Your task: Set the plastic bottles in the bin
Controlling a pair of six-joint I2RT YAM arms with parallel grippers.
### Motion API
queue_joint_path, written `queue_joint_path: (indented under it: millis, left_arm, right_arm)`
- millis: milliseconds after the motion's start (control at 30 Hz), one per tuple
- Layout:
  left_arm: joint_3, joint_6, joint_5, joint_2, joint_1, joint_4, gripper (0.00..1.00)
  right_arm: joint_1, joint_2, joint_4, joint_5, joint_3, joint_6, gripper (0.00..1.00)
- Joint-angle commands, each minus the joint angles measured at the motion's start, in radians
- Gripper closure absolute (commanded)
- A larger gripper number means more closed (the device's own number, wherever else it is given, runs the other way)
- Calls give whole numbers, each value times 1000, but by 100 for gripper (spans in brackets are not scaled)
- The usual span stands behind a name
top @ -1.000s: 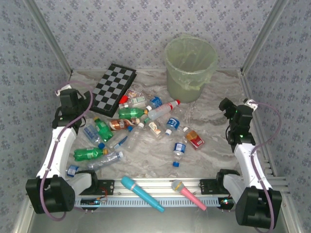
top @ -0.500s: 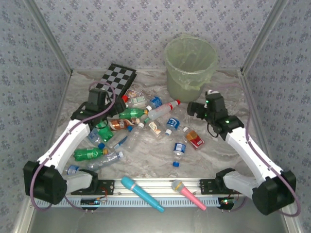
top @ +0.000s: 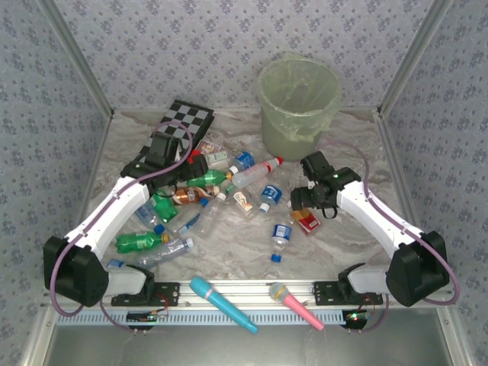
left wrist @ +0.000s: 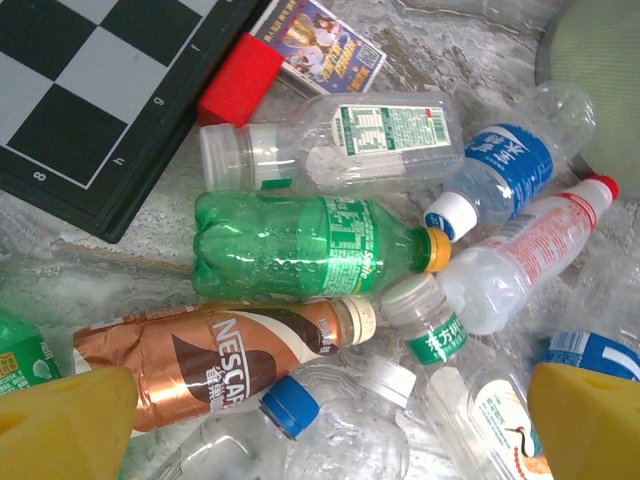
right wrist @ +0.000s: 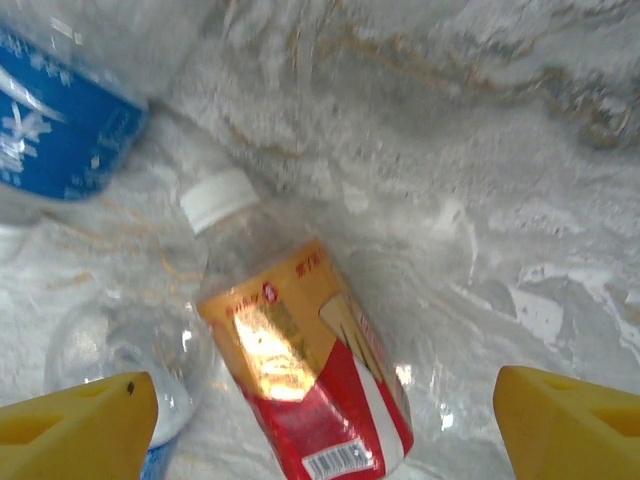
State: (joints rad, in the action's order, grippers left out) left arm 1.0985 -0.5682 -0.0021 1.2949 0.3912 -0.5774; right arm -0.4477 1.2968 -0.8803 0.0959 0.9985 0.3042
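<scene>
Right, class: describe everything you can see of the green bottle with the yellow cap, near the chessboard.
The green bottle is translucent, bumpy plastic with a green printed label and a yellow cap, closed. It lies on its side in the pile, cap pointing right in the left wrist view. A clear bottle lies against it above, a brown bottle below. The chessboard lies beyond its base.
</scene>
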Motion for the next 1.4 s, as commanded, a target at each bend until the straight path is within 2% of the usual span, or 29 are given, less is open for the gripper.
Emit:
queue_joint_path:
  millis: [0, 167, 367, 767, 933, 1067, 1167, 1367]
  left_arm:
    - [36, 79, 18, 1, 10, -43, 0]
    - [67, 115, 30, 24, 20, -75, 0]
    - [86, 116, 86, 38, 23, -58, 0]
    - [88, 13, 28, 40, 23, -51, 0]
    - [86, 18, 26, 30, 23, -46, 0]
    - [96, 23, 59, 24, 23, -56, 0]
    - [97, 35, 80, 14, 23, -57, 0]
    - [100, 48, 109, -6, 23, -46, 0]
  right_arm:
    - [-5, 33, -102, -87, 5, -48, 14]
    - [-3, 130, -128, -75, 63, -49, 21]
    - [-5, 202, -127, -81, 52, -77, 20]
    - [10, 366, -50, -96, 53, -116, 21]
    - [9, 406, -14, -107, 54, -117, 22]
    - [10, 416, 7, -96, 50, -117, 25]
    - [10, 405, 2, -99, 40, -111, 32]
    - [10, 322, -11, -78, 19, -77, 35]
